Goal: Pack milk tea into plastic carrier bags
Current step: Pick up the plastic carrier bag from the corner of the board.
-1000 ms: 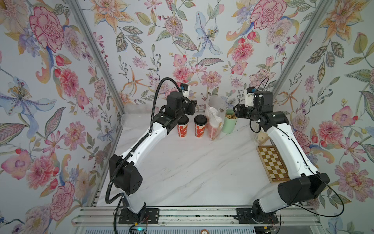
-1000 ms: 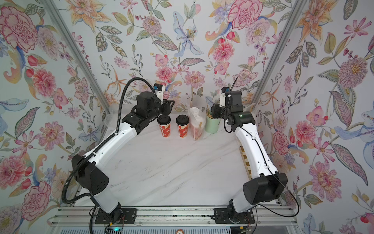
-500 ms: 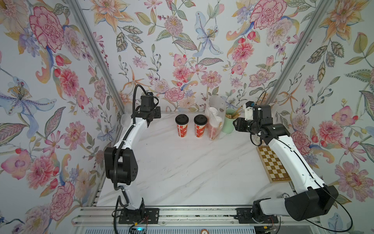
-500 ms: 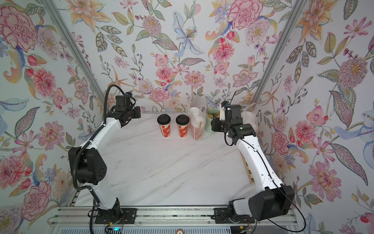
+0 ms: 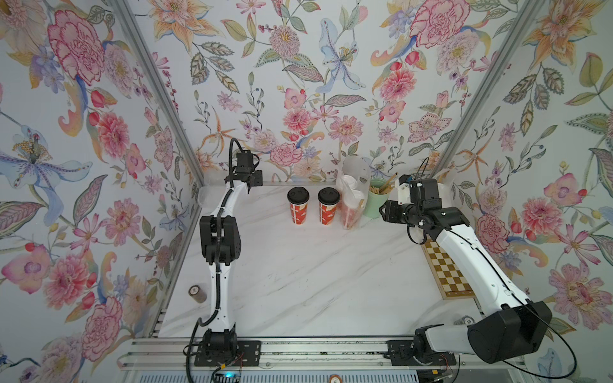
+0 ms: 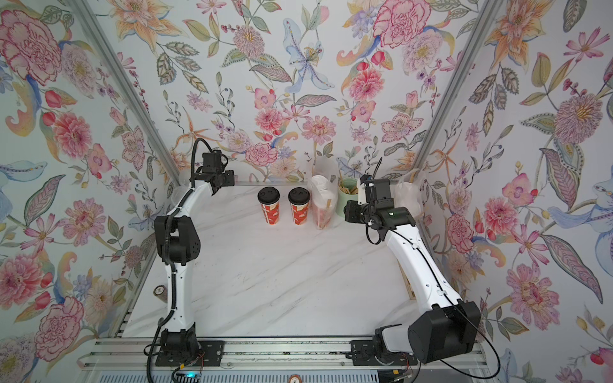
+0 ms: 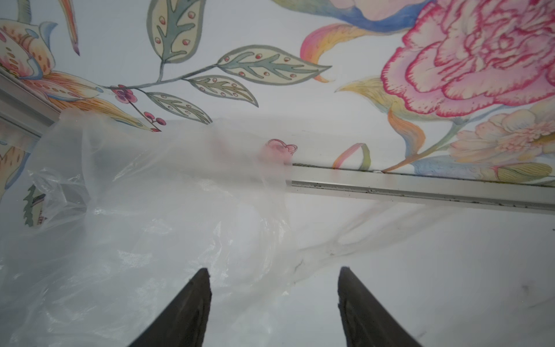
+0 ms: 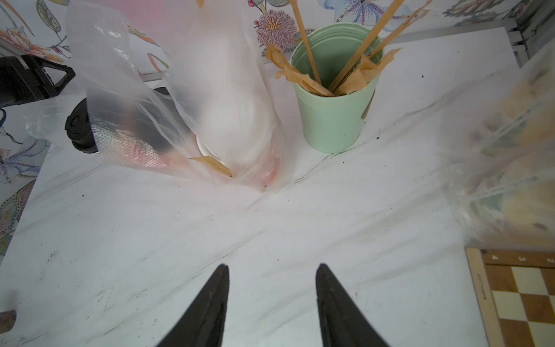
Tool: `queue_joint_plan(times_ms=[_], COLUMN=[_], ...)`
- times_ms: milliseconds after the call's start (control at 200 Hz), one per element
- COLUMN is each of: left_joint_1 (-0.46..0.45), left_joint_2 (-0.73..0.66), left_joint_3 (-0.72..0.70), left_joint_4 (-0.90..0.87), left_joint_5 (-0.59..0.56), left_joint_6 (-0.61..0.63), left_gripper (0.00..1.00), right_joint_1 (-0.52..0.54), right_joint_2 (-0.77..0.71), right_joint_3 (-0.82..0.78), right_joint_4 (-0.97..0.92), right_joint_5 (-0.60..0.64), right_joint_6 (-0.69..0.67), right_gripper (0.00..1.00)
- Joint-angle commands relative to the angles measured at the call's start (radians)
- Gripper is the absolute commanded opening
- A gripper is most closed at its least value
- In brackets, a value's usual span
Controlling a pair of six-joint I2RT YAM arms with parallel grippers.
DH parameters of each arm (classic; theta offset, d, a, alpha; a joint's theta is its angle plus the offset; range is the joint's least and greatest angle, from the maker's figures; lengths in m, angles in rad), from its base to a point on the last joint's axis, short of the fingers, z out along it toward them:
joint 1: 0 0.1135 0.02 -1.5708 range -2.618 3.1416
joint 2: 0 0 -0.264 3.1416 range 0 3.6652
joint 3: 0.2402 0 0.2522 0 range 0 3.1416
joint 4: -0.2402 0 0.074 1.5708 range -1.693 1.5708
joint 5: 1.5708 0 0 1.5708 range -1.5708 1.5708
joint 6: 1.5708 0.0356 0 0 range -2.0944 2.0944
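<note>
My left fingers [image 7: 189, 312] are spread wide with nothing pinched between them. They hang low over the back left corner of the tabletop [image 5: 315, 282]. An empty bag [image 7: 135, 225] lies crumpled there, clear and crinkly, and its edge reaches in between the tips (whether it touches them I cannot tell). In a top view the same bag is a pale heap against the corner [image 5: 206, 194].

My right fingers [image 8: 207, 312] are also apart and hold nothing, hovering above bare marble. Ahead of them stands a packed bag [image 8: 234, 120] with white-lidded cups inside, one straw poking through the plastic. Just beside it is the green cup [image 8: 333, 120] full of brown straws.

Two red cups with black lids stand free near the back wall, the left red cup [image 5: 298, 207] and the right red cup [image 5: 328, 207], upright and close together. The packed bag is just to the right of them. Another bag [image 6: 408, 195] sits behind my right wrist by the wall, its contents blurred. A chessboard [image 5: 447, 272] lies flat along the right edge.
</note>
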Motion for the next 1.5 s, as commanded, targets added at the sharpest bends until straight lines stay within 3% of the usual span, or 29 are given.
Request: queue_joint_plan(times_ms=[0, 500, 991, 1181, 1386, 1496], left_joint_1=[0.015, 0.054, 0.071, 0.072, 0.070, 0.071], left_joint_2=[0.061, 0.226, 0.308, 0.282, 0.132, 0.019], left_joint_3=[0.033, 0.089, 0.136, 0.099, -0.112, -0.256], left_joint_4=[0.058, 0.226, 0.233, 0.253, 0.361, 0.432], left_joint_5=[0.033, 0.236, 0.221, 0.292, 0.366, 0.398], left_joint_6=[-0.037, -0.179, -0.236, -0.282, -0.337, -0.376], left_gripper=[0.69, 0.70, 0.71, 0.43, 0.16, 0.07], right_joint_1=[0.006, 0.034, 0.039, 0.040, 0.049, 0.059], right_joint_2=[-0.012, 0.024, 0.016, 0.013, 0.004, -0.005], right_joint_3=[-0.020, -0.015, -0.012, -0.010, -0.001, -0.005], right_joint_4=[-0.005, -0.004, -0.004, -0.004, -0.002, 0.003], right_joint_5=[-0.003, -0.008, -0.029, -0.034, -0.037, -0.041], right_joint_6=[0.025, 0.055, 0.061, 0.065, 0.069, 0.073], right_gripper=[0.49, 0.49, 0.50, 0.50, 0.50, 0.50])
